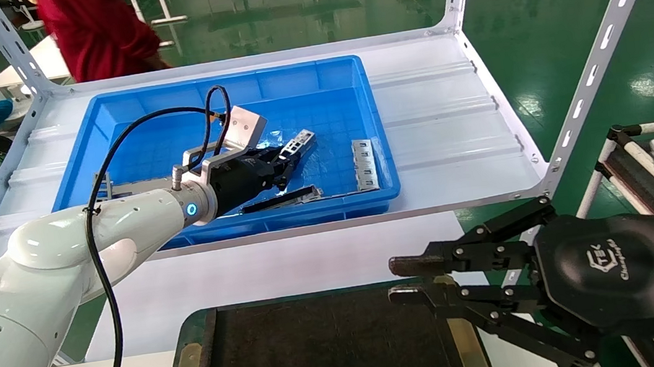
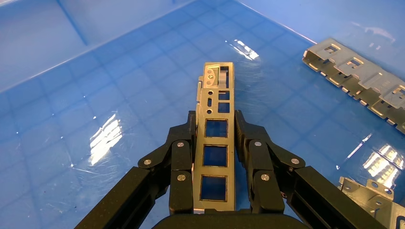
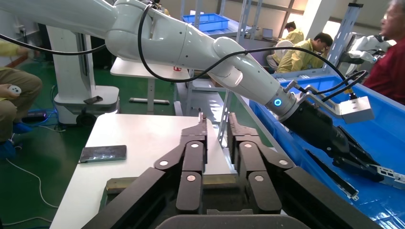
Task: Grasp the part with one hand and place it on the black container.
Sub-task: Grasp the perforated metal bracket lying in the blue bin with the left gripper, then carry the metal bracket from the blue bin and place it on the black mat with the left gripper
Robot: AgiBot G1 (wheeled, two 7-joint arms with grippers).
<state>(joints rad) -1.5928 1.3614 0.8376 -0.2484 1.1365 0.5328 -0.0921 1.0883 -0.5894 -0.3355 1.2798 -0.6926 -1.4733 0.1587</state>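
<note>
The part, a silvery bar with three square cut-outs in a row and smaller holes toward its far end, is pinched lengthwise between the two fingers of the left gripper. It still rests on the floor of the blue bin, its free end pointing away from the wrist. In the head view the same part sticks out of the left gripper in the middle of the bin.

Other metal pieces lie in the bin. One row of stacked grey brackets rests near the bin's right wall, apart from the held part; the left wrist view shows it and the edge of a further grey piece close to the gripper. One flat dark strip lies on the bin floor beneath the left gripper, and another grey piece lies near the bin's left wall, partly hidden by the arm.

One black container sits on the white table nearest the robot, well apart from the bin, a brass-coloured strip along each side. The right gripper hangs over its right edge, jaws nearly closed with a narrow gap, holding nothing. A phone lies on the table.
</note>
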